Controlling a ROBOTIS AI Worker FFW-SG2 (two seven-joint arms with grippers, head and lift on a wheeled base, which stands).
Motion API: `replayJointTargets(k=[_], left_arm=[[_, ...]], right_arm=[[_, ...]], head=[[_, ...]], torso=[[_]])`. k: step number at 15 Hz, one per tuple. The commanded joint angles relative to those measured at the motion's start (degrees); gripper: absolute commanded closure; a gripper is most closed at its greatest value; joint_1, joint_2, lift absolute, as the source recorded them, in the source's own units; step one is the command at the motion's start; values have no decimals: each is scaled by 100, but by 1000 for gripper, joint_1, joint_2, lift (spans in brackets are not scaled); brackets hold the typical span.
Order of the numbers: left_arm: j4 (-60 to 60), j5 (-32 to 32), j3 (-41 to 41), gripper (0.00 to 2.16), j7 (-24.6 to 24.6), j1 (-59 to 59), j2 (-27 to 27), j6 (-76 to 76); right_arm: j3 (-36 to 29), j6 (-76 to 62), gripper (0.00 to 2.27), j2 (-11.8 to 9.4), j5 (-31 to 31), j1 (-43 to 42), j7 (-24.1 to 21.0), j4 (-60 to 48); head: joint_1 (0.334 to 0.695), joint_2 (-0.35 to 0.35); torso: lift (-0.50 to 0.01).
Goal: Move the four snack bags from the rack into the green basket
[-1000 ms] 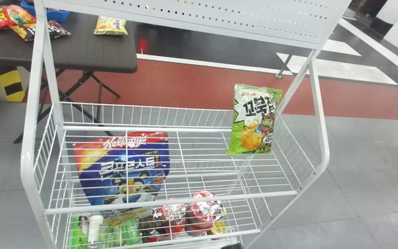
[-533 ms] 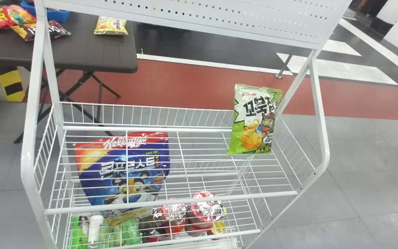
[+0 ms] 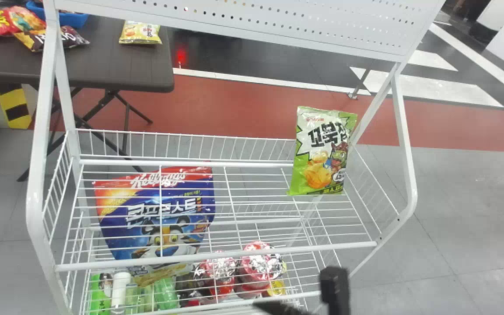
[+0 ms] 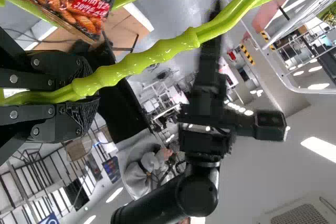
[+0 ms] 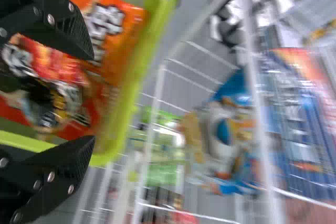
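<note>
One white wire rack (image 3: 35, 197) has one green snack bag (image 3: 322, 151), one cereal bag (image 3: 160, 218), two foil-topped red containers (image 3: 258, 267) and bottles (image 3: 166, 294) too overlapped to count. One desk (image 3: 103, 70) bears one blue bin (image 3: 75, 19) and at least three snack bags (image 3: 140, 33). One green basket (image 5: 137, 77) has at least two bags (image 5: 122, 51).

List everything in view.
Wire rack: one, white, centre
Shiny snack bag: one, green, upper shelf right
Cereal pouch: one, blue, left, behind wires
Foil-lidded tubs: two, red, lower shelf
Bottles: several, green, lower left
Plastic basket: one, lime, by rack
Basket snack bags: two or more, orange
Folding table: one, dark, beyond rack
Table snack bags: at least three, red, brown, yellow
Plastic bin: one, blue, table
Left gripper: one, black, basket handle
Right gripper: one, black, by basket
</note>
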Motion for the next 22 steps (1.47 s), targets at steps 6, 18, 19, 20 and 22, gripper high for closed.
replayJointTargets(k=[6, 18, 19, 20, 22], left_arm=[[-20, -17, -35, 1993, 18, 26, -2, 30], [7, -70, -8, 1993, 105, 35, -2, -58], [16, -105, -17, 1993, 114, 26, -2, -58], [16, -123, -26, 1993, 123, 17, -11, -58], [24, -149, -79, 1993, 141, -9, -2, -40]], right_arm=[[-943, -3044, 49, 461, 22, -1610, -588, 1289], [-1699, -2886, 60, 21, 1472, -4291, -1361, 3979], [-1708, -2693, 66, -154, 1411, -4379, -1247, 4233], [-1708, -2447, 120, -277, 1296, -4405, -1089, 4383], [-1699, -2183, 505, -339, 1165, -4440, -711, 4436]], head=[[695, -350], [695, -350], [695, -350], [695, -350], [695, -350]], torso=[[0], [0], [0], [0], [0]])
